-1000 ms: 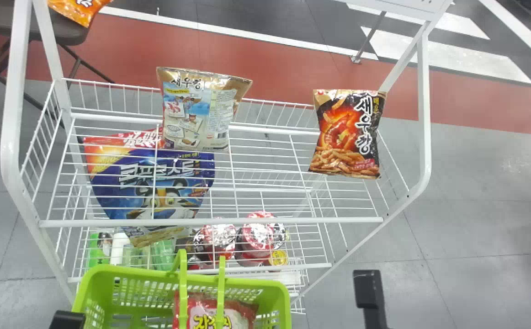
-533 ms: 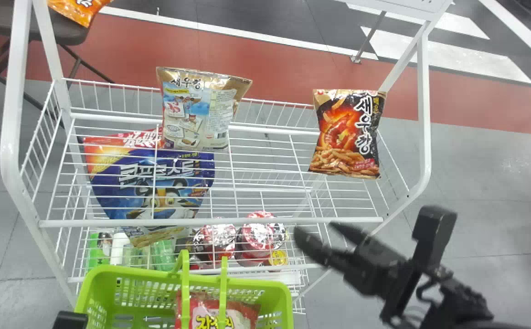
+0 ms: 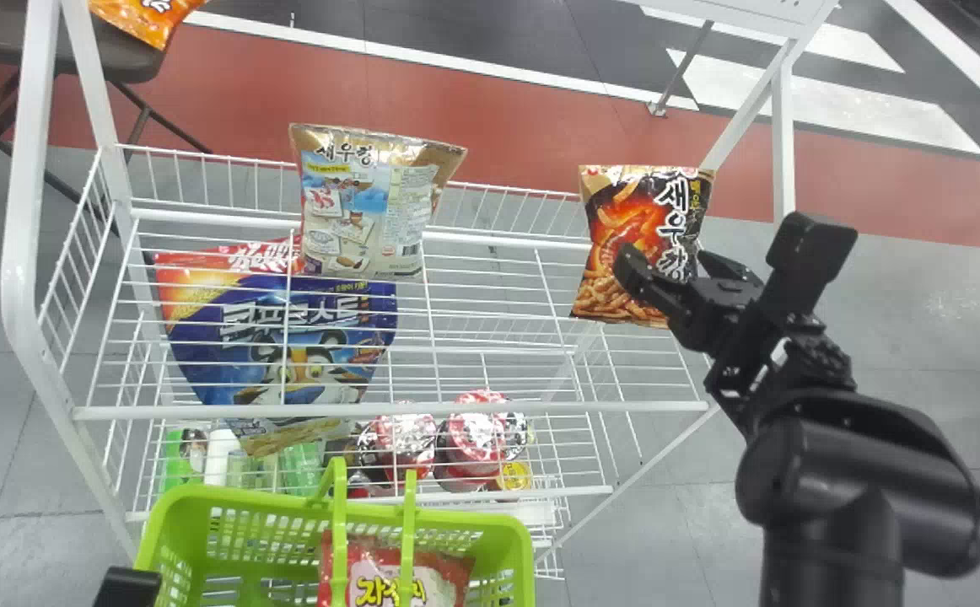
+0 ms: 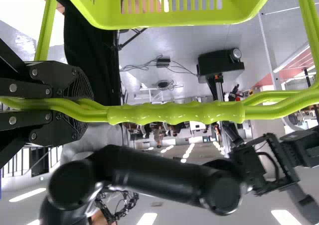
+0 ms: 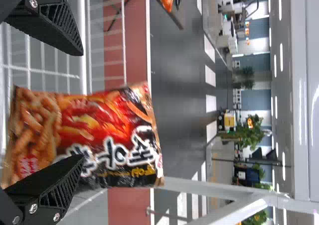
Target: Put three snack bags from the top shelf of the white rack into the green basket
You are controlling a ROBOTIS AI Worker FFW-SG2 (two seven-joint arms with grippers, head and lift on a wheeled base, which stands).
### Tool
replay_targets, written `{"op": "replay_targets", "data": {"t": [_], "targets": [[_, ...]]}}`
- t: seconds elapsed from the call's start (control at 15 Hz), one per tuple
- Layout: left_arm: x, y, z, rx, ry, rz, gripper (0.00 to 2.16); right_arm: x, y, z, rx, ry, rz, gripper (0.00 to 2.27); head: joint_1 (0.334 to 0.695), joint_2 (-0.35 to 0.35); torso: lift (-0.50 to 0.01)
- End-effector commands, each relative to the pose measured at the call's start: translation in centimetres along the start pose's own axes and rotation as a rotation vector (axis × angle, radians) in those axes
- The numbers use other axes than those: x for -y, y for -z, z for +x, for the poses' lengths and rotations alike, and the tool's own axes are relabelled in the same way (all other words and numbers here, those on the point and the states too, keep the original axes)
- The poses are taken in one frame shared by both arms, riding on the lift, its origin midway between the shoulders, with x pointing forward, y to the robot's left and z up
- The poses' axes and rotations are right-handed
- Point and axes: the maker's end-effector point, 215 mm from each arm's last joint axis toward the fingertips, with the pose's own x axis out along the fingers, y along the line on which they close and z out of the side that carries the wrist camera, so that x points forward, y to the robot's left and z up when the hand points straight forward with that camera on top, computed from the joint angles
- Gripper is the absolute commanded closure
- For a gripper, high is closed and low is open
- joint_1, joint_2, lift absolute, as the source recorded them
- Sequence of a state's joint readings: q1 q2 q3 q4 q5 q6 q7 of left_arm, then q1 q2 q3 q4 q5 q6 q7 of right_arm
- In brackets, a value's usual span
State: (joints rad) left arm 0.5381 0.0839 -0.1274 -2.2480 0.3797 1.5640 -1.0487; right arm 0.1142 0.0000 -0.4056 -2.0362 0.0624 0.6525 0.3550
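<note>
Right end effector (image 5: 82, 105) is hovering wide open and empty by the red-and-black snack bag (image 5: 112, 135), so you're wanting it centred before squeezing.

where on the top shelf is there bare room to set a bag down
Between the tan bag and the dark bag, and from the tan bag forward to the front rail, above the blue bag. The right end is crowded by the dark bag and the open right gripper.
</note>
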Motion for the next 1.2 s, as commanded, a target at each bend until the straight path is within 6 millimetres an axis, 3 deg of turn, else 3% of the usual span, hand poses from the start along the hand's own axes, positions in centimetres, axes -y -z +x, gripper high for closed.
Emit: {"op": "replay_targets", "data": {"t": [0.0,0.47,0.53,0.67,0.8,1.13], "targets": [[0.0,-0.2,-0.1,-0.001,-0.002,0.0,2.12,0.8,0.3,2.7,-0.025,0.023,0.006,0.08,0.695,-0.35,0.0],[-0.1,-0.7,-0.2,-0.001,-0.009,0.014,2.12,1.3,3.9,7.2,-0.181,0.025,-0.017,0.21,0.695,-0.35,0.0],[-0.2,-0.8,-0.2,-0.002,-0.009,0.012,2.12,1.3,4.4,7.5,-0.202,0.019,-0.031,0.41,0.695,-0.35,0.0],[-0.3,-0.8,-0.2,-0.002,-0.014,0.011,2.12,1.2,5.0,7.5,-0.22,0.013,-0.035,1.96,0.695,-0.35,0.0],[-0.3,-0.7,-0.1,-0.002,-0.012,0.006,2.12,0.8,5.9,6.8,-0.215,-0.002,-0.036,2.25,0.695,-0.35,0.0],[-0.6,-0.8,0.0,-0.004,-0.029,0.011,2.12,0.0,4.0,2.2,-0.12,-0.035,-0.027,2.25,0.695,-0.35,0.0]]}}
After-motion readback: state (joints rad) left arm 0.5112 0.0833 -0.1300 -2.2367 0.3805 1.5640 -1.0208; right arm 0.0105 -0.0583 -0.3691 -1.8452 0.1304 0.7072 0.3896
